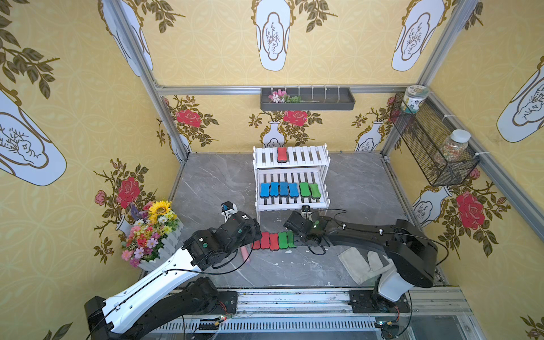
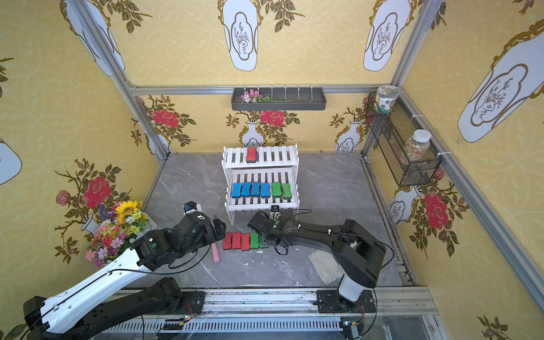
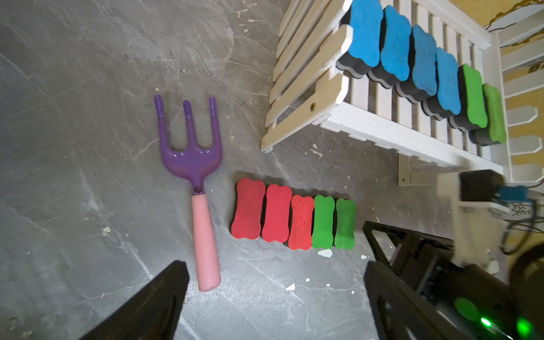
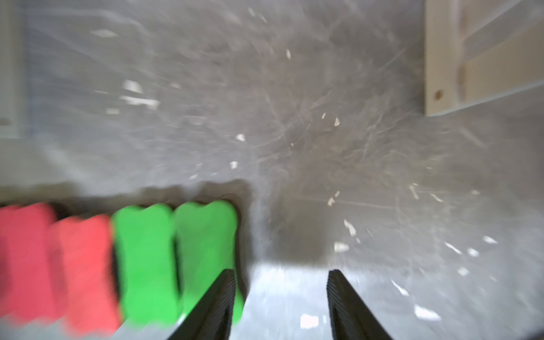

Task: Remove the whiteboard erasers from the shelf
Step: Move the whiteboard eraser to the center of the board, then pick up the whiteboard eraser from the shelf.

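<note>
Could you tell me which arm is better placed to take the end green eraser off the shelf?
Right, probably: the right gripper is open and empty in front of the shelf end holding that green eraser, while the left gripper hovers nearer the blue erasers.

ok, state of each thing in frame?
left end effector: open, empty
right end effector: open, empty
top-tier red eraser: on the shelf
blue erasers: four, lower tier
lower-tier green erasers: two, on shelf
table row: three red, two green, off shelf
garden fork: lying flat on table
</note>
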Controlling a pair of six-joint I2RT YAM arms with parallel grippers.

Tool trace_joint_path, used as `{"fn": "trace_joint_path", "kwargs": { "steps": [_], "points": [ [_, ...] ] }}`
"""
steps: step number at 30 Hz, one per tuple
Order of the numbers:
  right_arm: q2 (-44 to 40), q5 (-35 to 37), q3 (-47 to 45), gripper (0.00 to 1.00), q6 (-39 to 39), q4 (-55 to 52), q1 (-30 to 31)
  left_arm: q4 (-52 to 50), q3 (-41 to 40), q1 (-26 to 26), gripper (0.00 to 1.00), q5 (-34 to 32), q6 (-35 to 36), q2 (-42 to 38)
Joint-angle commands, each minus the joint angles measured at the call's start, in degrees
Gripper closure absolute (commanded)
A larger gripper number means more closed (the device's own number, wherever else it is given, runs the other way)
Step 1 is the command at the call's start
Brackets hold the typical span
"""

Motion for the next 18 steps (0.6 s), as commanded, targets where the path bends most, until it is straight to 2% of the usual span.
{"fn": "trace_joint_path", "kwargs": {
  "steps": [1, 4, 7, 10, 14, 18],
  "points": [
    [-6.2, 3.1, 3.0, 0.42, -2.8, -5.6, 0.6, 0.1, 0.8, 0.1, 0.00, -0.7, 0.5, 0.0],
    [-9.6, 3.4, 9.7, 0.41, -8.4, -9.3, 0.4, 1.7, 1.1, 0.1, 0.00, -0.4, 1.0, 0.6],
    [-9.5, 7.0, 18.8, 0.40, -13.2, -13.6, -0.2, 3.0, 0.8, 0.1, 0.01, -0.2, 1.2, 2.0],
    [-8.4, 8.1, 26.5, 0.40, -17.7, -15.1, -3.5, 3.3, 0.8, 0.1, 0.01, 0.0, 1.0, 2.7],
    [-6.9, 3.9, 33.5, 0.39, -22.2, -12.9, -10.0, 3.4, 1.3, 0.1, 0.01, 0.2, 1.1, 1.8],
    [-0.9, -0.3, 42.8, 0.40, -24.9, -14.0, -15.6, 3.1, 2.3, 0.3, 0.01, -0.2, 1.5, 0.8]
  ]
}}
